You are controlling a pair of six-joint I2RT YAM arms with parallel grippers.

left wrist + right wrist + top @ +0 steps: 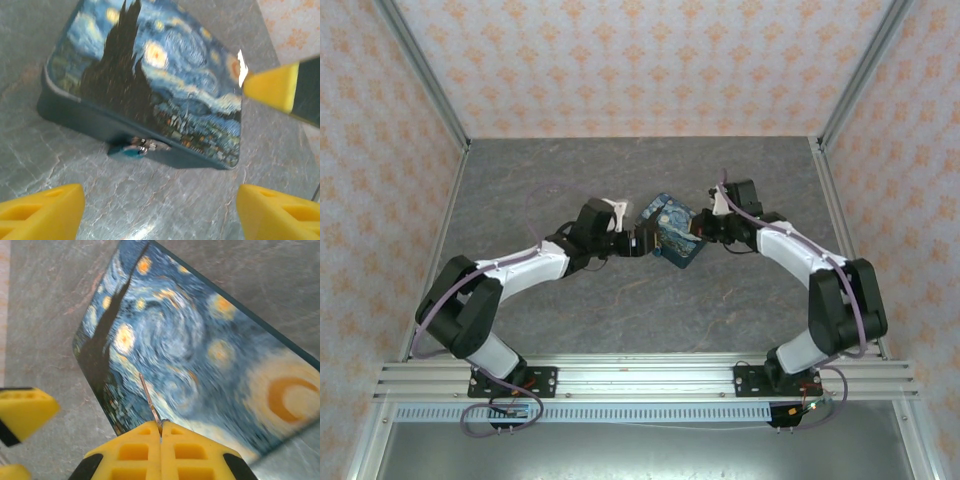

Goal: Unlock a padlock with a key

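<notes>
My left claw point(160, 196) stands released, fingers spread wide over bare tabletop point(60, 150). Just beyond it, at twelve o'clock, the padlock point(129, 149) sits low against the near side wall of the starry-night tin point(150, 60). It has a tiny teal body and a pale silvery shackle. I judge it light, rigid and slick, apt to swivel, so best pinched across the body's flat faces. My right claw point(160, 432) is clenched on the key point(149, 400), a thin tan sliver pointing toward eleven o'clock over the tin's lid. It looks easily bent or dropped.
</notes>
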